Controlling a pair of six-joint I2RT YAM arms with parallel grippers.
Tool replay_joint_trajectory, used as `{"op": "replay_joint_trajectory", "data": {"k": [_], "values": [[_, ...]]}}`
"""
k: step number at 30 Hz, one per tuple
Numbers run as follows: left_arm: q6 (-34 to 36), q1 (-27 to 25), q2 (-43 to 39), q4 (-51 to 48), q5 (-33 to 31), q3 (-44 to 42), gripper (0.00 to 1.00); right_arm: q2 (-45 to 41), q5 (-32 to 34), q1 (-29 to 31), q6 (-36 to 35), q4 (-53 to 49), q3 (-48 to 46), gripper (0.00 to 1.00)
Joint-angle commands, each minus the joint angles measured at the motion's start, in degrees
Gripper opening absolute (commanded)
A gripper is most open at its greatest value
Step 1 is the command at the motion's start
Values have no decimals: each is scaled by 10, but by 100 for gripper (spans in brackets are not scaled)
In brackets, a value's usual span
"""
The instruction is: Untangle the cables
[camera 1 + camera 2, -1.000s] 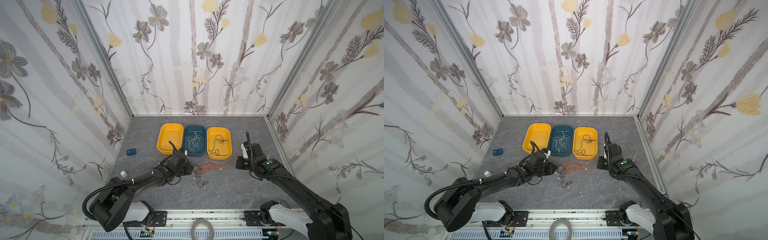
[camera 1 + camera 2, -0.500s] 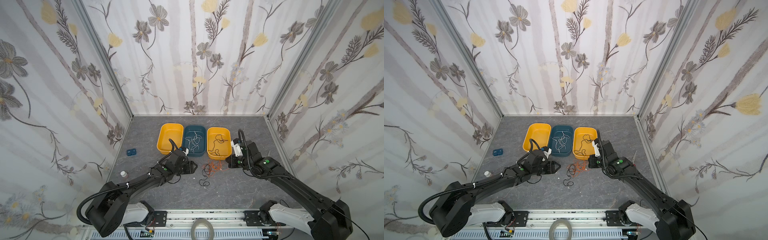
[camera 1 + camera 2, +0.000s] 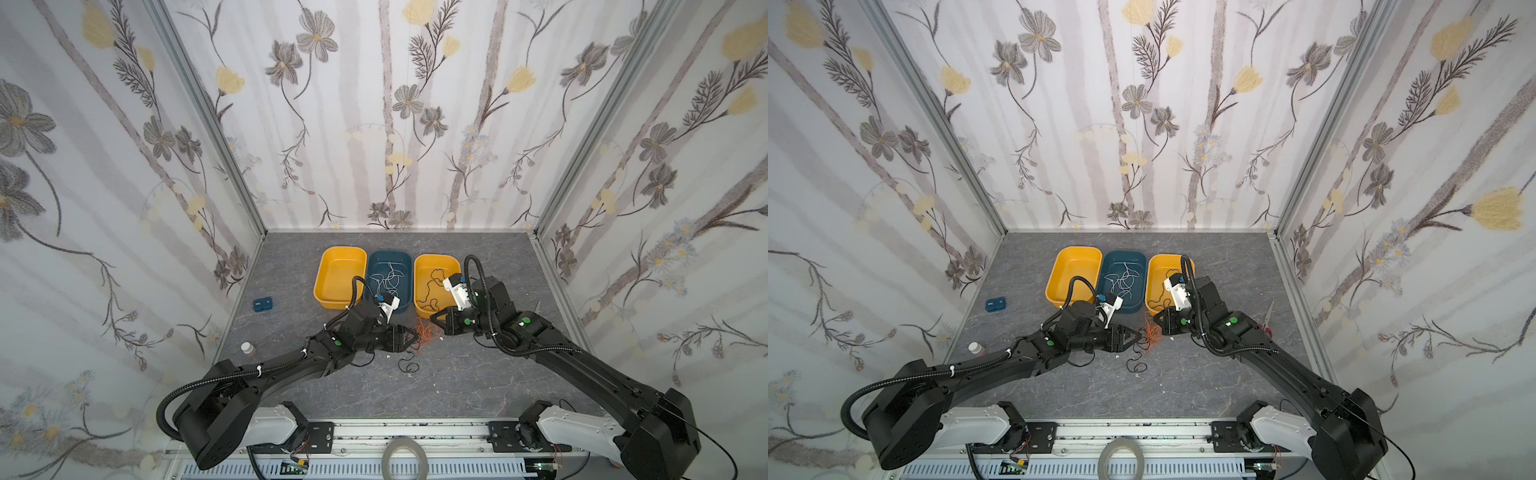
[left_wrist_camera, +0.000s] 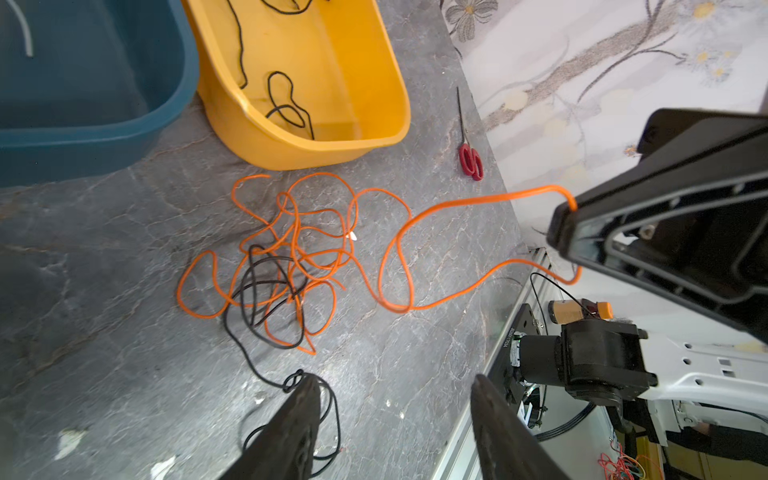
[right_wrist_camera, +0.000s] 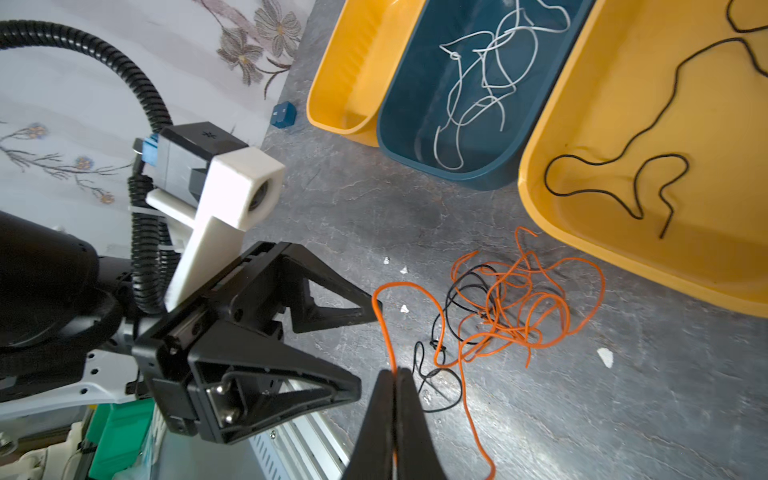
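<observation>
A tangle of orange and black cables point(image 3: 424, 332) point(image 3: 1151, 332) lies on the grey floor in front of the trays, spread out in the left wrist view point(image 4: 291, 257) and the right wrist view point(image 5: 511, 307). My right gripper point(image 3: 432, 322) point(image 5: 395, 372) is shut on one orange cable point(image 4: 457, 203), which trails slack back to the pile. My left gripper point(image 3: 412, 334) point(image 4: 394, 379) stands open just left of the pile, nothing between its fingers; a black cable's knotted loop point(image 4: 293, 380) lies by one fingertip. White cables point(image 3: 388, 278) lie in the blue tray point(image 3: 388, 252), and a black cable point(image 3: 432, 286) in the right yellow tray point(image 3: 436, 257).
The left yellow tray point(image 3: 340, 249) holds nothing. A small blue box point(image 3: 262, 304) and a small bottle point(image 3: 248, 349) sit near the left wall. Red-handled scissors point(image 3: 1268, 320) lie by the right wall. A grey tape roll point(image 3: 405, 457) rests on the front rail.
My left gripper has opened and let go of the cables. My right gripper, still shut on the orange cable, moved left toward the pile, and the stretched cables have gone slack.
</observation>
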Motion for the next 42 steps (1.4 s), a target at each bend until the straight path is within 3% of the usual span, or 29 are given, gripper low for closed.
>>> {"op": "replay_joint_trajectory", "data": {"k": [1,11,19,23,33,38,42], "values": [[-8,-1,13,53,-7,4,59,4,-43,8,20,57,6,1],[-20,-2,63,42,-46,31,42,6,-62,27,30,85,5,1],[-15,-2,41,16,-74,29,12,19,-76,27,39,109,-6,2],[-6,-2,14,-10,-97,27,4,24,-74,28,38,112,-9,3],[-2,1,-52,-67,-144,17,0,49,-79,27,34,125,-11,8],[0,5,-91,-98,-167,16,0,60,-75,25,26,117,-6,22],[3,9,-121,-118,-175,16,0,62,-59,16,28,105,-6,25]]}}
